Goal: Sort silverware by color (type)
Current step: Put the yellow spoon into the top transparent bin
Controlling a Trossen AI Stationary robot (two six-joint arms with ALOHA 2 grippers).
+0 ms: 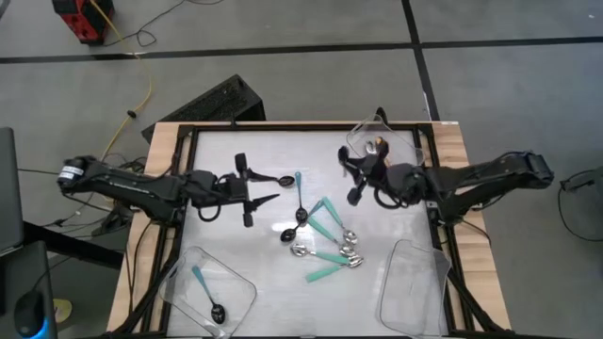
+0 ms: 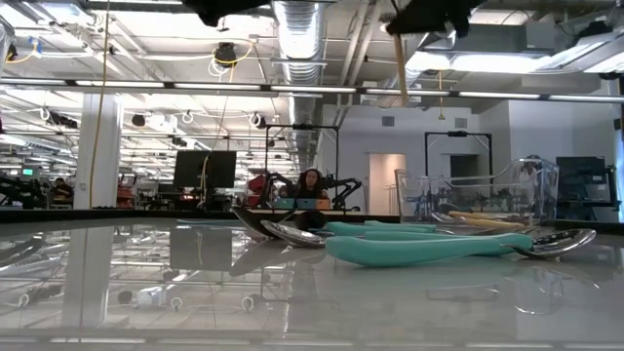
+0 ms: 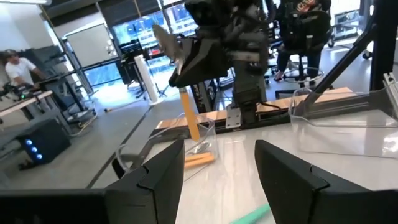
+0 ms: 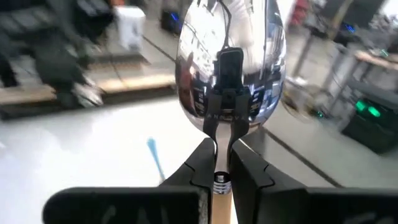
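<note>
Three clear plastic trays on the table (image 1: 273,160): one at the far right corner (image 1: 407,139), one at the near left corner (image 1: 240,294), one at the near right corner (image 1: 413,287); red equipment (image 1: 83,19) and yellow cable (image 1: 139,105) on the floor.

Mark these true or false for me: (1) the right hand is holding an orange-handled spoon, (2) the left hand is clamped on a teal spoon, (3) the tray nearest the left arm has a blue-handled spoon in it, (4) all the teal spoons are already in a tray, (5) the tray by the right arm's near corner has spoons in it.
1. True. The right hand is shut on the orange-handled spoon, above the far tray.
2. False. The left hand is open and holds nothing.
3. True. A blue-handled spoon lies in the near left tray.
4. False. The teal spoons lie loose on the table.
5. False. The near right tray shows nothing in it.
</note>
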